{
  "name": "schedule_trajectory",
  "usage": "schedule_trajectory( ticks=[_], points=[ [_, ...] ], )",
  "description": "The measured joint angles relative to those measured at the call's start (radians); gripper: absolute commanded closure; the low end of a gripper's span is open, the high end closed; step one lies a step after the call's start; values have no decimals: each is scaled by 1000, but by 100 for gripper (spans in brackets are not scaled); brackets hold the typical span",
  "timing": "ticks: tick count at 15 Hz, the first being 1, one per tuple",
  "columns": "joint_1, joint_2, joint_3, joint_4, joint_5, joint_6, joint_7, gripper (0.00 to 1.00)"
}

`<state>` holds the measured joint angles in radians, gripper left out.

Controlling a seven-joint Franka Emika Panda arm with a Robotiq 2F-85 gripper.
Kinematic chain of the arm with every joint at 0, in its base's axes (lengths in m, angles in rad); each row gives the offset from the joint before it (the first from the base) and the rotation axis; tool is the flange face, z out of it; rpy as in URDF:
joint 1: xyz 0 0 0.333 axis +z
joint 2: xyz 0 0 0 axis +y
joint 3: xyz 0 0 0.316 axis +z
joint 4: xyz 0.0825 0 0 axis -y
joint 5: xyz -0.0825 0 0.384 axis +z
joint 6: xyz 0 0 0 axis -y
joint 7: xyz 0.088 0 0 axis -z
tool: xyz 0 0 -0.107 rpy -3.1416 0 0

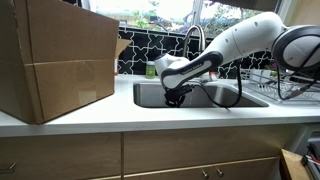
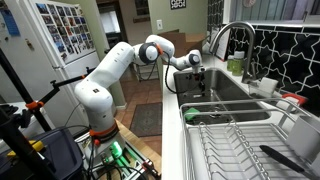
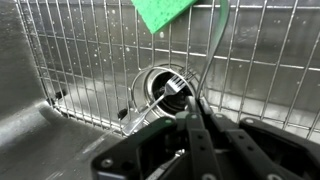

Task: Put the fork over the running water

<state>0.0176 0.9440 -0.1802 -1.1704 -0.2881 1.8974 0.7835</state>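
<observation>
In the wrist view my gripper (image 3: 190, 108) is low in the sink, its fingers shut together. A silver fork (image 3: 172, 88) lies beside the fingertips, tines over the round drain (image 3: 160, 85) and handle slanting down to the left. It seems loose, and the fingers hold another thin metal piece. In both exterior views the gripper (image 1: 177, 95) (image 2: 197, 76) hangs below the curved faucet (image 1: 192, 40) (image 2: 225, 35). I cannot make out a water stream.
A wire grid (image 3: 90, 70) covers the sink floor. A green sponge (image 3: 165, 12) rests on it. A large cardboard box (image 1: 55, 55) stands on the counter beside the sink (image 1: 215, 98). A dish rack (image 2: 235, 145) (image 1: 290, 82) sits on its other side.
</observation>
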Motion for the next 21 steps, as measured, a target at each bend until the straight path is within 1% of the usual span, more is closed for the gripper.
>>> schedule_trajectory(
  ticks=[1, 5, 9, 10, 12, 16, 18, 21],
  points=[
    [-1, 11, 0, 13, 14, 2, 0, 64],
    [0, 22, 0, 53, 53, 13, 0, 33],
    [17, -26, 0, 67, 64, 13, 33, 4],
    [24, -46, 0, 67, 67, 6, 57, 0],
    [39, -91, -1, 66, 76, -40, 132, 0],
    [81, -201, -10, 46, 69, -179, 283, 0],
    [104, -276, -17, 3, 43, -242, 331, 0],
    [130, -412, -17, -97, -18, -343, 344, 0]
  ],
)
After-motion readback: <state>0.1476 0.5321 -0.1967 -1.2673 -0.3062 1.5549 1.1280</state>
